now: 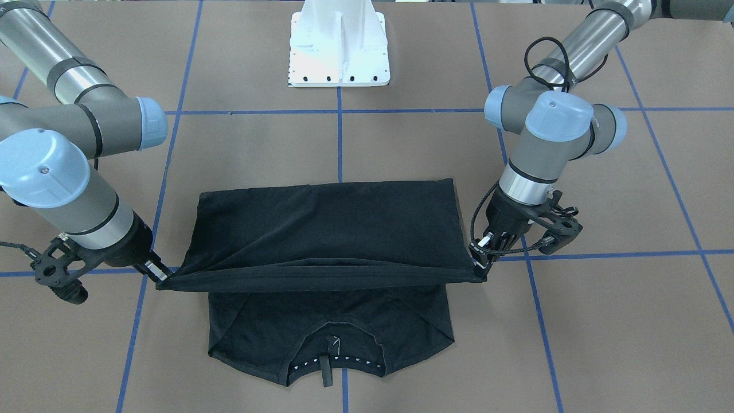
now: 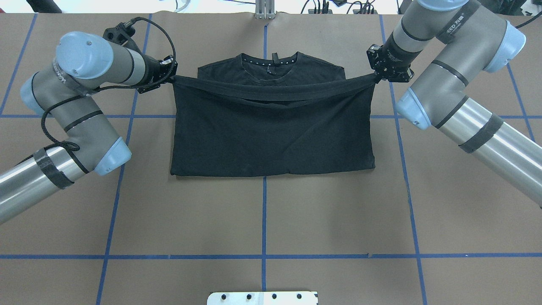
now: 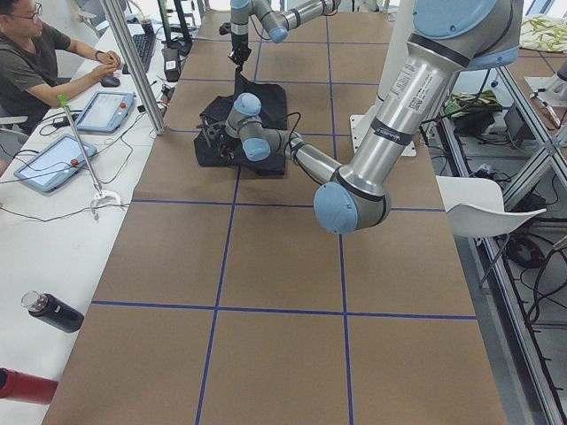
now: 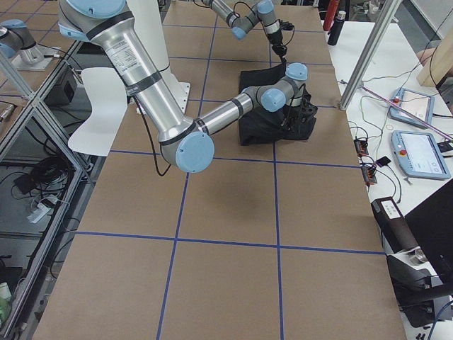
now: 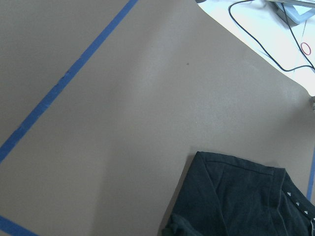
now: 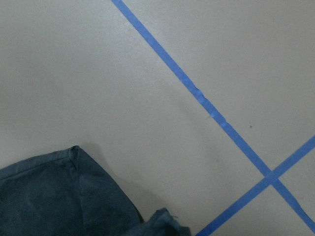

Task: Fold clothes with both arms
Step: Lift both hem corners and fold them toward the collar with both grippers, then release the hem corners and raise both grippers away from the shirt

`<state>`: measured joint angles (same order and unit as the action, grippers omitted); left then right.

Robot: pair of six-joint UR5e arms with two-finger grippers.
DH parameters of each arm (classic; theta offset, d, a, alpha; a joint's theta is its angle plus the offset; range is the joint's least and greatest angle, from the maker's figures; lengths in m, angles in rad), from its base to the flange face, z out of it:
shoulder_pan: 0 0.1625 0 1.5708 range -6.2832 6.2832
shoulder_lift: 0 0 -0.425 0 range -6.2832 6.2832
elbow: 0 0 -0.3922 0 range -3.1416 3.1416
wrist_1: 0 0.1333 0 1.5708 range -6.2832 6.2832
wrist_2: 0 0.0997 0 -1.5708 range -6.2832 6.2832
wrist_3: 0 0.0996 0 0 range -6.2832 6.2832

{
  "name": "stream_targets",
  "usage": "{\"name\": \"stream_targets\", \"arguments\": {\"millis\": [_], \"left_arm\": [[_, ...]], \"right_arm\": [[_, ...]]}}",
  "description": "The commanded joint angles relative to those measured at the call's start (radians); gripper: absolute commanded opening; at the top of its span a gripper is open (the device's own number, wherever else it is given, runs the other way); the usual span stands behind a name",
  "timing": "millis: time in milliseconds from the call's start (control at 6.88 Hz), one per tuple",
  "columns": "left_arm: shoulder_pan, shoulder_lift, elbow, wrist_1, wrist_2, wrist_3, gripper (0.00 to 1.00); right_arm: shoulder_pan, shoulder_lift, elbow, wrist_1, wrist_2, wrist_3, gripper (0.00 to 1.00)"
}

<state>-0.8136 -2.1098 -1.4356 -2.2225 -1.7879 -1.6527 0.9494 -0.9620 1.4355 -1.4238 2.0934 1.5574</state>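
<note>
Plainly, in the front view the shirt lies on the desk toward its edge far from the robot. The left claw and right claw each clamp an end of the hem, which is stretched taut above the body. Overhead, the hem hangs just short of the collar, so this fold looks about half made, with lowering, letting go and any further folds left.

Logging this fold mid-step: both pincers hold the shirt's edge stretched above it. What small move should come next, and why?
Probably carry the taut edge a little toward the collar, then lower it. The left pincer and right pincer hold it stretched over the T-shirt, short of the uncovered collar.
</note>
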Motion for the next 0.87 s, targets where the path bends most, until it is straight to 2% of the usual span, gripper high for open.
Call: {"name": "stream_targets", "arguments": {"millis": [0, 145, 436, 581, 726], "left_arm": [[0.001, -0.002, 0.067, -0.084, 0.002, -0.001, 0.0], [0.001, -0.004, 0.069, -0.085, 0.002, -0.001, 0.0], [0.001, -0.027, 0.119, -0.112, 0.024, -0.001, 0.15], [0.001, -0.027, 0.136, -0.129, 0.025, -0.001, 0.26], [-0.006, -0.03, 0.148, -0.131, 0.031, -0.001, 0.31]], "right_arm": [[-0.02, 0.031, -0.071, 0.037, -0.047, 0.0, 0.0], [-0.02, 0.031, -0.082, 0.048, -0.049, -0.002, 0.0], [-0.02, 0.095, -0.174, 0.071, -0.059, 0.001, 0.0], [-0.02, 0.101, -0.194, 0.08, -0.059, 0.001, 0.0], [-0.02, 0.103, -0.213, 0.107, -0.07, 0.003, 0.0]]}}
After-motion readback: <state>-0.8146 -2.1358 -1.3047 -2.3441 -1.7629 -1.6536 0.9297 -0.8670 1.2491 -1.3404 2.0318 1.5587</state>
